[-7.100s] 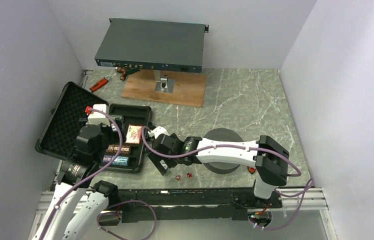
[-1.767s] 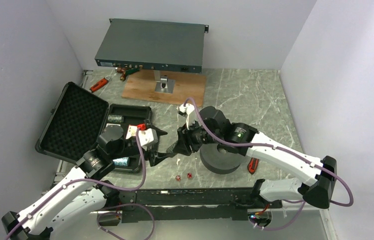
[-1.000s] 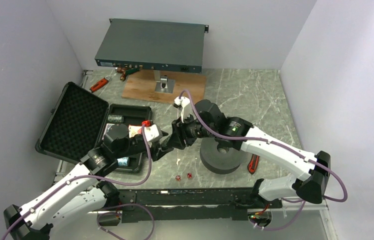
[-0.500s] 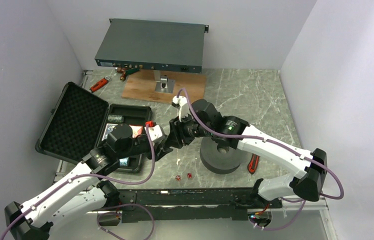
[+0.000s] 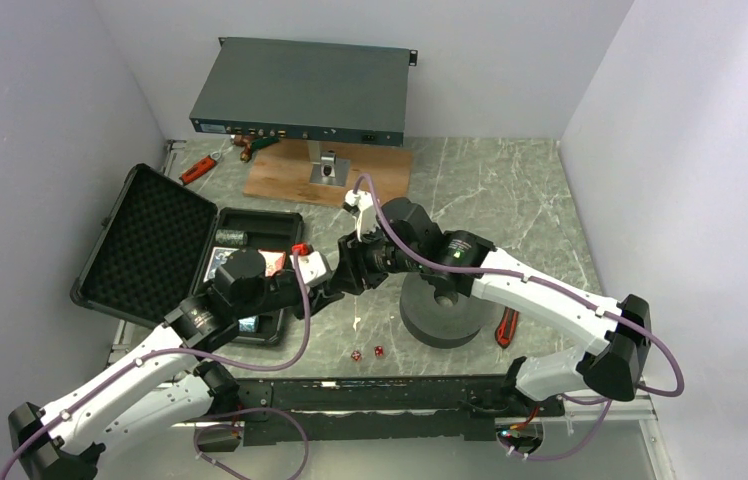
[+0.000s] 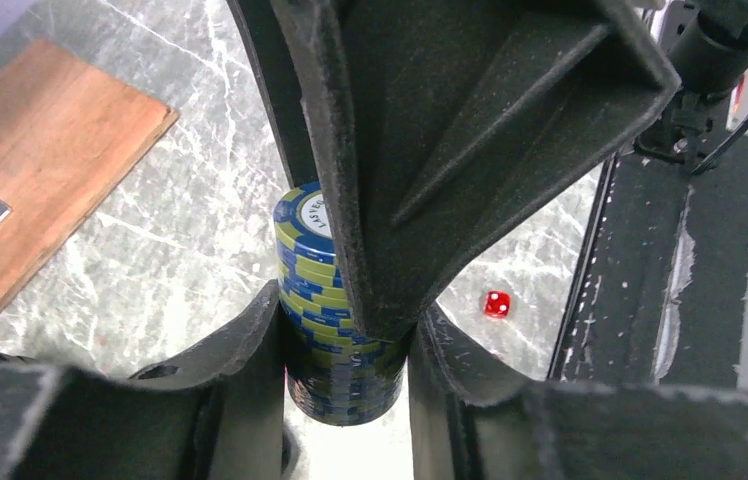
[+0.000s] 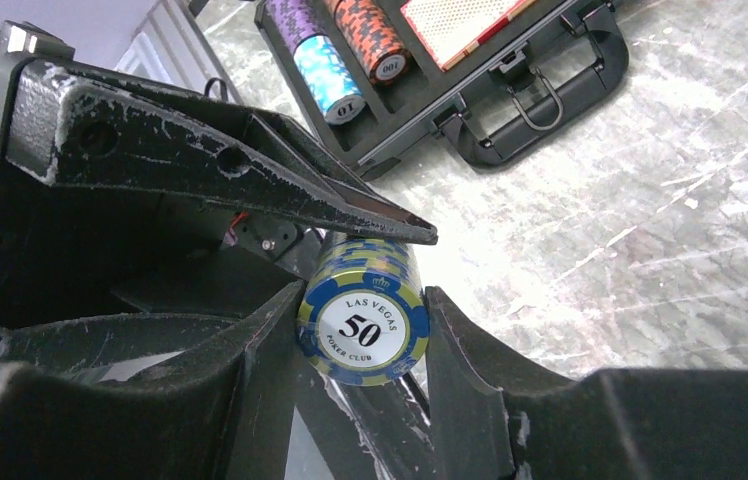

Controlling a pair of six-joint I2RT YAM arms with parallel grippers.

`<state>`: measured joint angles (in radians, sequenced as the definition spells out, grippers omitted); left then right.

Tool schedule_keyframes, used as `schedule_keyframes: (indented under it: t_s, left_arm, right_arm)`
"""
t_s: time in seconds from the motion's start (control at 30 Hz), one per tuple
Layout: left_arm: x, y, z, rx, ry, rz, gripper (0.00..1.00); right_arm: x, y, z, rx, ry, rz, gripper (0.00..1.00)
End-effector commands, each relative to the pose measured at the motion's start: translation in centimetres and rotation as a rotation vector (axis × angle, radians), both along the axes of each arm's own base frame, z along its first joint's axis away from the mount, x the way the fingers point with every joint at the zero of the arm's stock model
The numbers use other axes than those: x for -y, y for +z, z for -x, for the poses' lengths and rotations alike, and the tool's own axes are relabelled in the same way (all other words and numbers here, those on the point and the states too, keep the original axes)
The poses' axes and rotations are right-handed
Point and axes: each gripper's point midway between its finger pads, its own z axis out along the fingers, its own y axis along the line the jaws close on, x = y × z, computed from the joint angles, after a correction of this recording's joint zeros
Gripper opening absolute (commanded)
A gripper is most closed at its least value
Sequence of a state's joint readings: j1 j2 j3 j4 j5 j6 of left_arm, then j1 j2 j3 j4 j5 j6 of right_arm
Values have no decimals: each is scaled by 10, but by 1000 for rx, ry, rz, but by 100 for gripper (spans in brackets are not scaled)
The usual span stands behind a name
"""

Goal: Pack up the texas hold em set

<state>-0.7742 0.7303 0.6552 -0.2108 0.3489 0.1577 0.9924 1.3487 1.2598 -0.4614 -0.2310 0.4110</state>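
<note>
A blue-and-yellow poker chip stack (image 6: 325, 300) (image 7: 362, 325), its end chip marked 50, hangs above the table right of the black case (image 5: 260, 216). My two grippers meet on it. The fingers of the right gripper (image 7: 362, 340) (image 5: 348, 274) press both of its sides. The left gripper (image 6: 345, 350) (image 5: 332, 288) comes from the opposite end, and its fingers also touch both sides. The case lies open with its foam lid (image 5: 145, 240) folded back. It holds chip stacks (image 7: 322, 72) and a red card deck (image 7: 460, 15). Two red dice (image 5: 367, 353) lie near the front edge.
A thick dark foam ring (image 5: 440, 315) sits right of the grippers, with a red-handled tool (image 5: 505, 328) beside it. The grey rack-mount box (image 5: 300, 90) stands on a wooden board (image 5: 330, 178) at the back. Another red tool (image 5: 198, 168) lies at the back left.
My left gripper has narrowed onto the chip stack that the right gripper keeps holding. The left gripper has moved away from the case, and the right one has risen.
</note>
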Motion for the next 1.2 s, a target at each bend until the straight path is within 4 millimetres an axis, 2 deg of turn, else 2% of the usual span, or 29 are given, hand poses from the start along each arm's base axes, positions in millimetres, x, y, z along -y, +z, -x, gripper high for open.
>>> schedule_keyframes:
  t_s: [0.0, 0.03, 0.1, 0.17, 0.27, 0.37, 0.5, 0.6, 0.7, 0.77, 0.97, 1.17]
  left_arm:
    - [0, 20, -6, 28, 28, 21, 3]
    - [0, 19, -7, 22, 35, 17, 1]
    - [-2, 18, -9, 12, 52, 10, 0]
    - [-3, 17, -12, 6, 69, 2, 0]
    - [-5, 17, -13, 8, 81, 4, 0]
    - [-7, 19, -14, 9, 103, 12, 0]
    - [-11, 22, -19, -10, 158, 41, 0]
    - [-16, 21, -29, -50, 244, 48, 0]
    - [-31, 16, -48, -96, 424, 64, 0]
    - [-42, 13, -60, -123, 546, 89, 0]
    - [-54, 7, -84, -228, 767, 205, 0]
    - [-76, 6, -116, -486, 1068, 327, 0]
  right_arm:
    - [-12, 53, -7, 68, -14, -146, 7]
    - [-11, 53, -8, 71, -22, -143, 17]
    - [-8, 52, -11, 79, -38, -131, 50]
    - [-3, 54, -16, 96, -68, -108, 77]
    - [9, 56, -28, 122, -132, -76, 90]
    - [24, 58, -39, 152, -211, -51, 93]
    - [55, 50, -57, 189, -362, 6, 94]
    - [78, 40, -66, 198, -478, 39, 95]
    - [96, 27, -69, 191, -558, 56, 95]
    - [103, 21, -68, 181, -578, 61, 95]
    - [109, 6, -63, 152, -585, 68, 95]
    - [108, -7, -58, 118, -575, 88, 95]
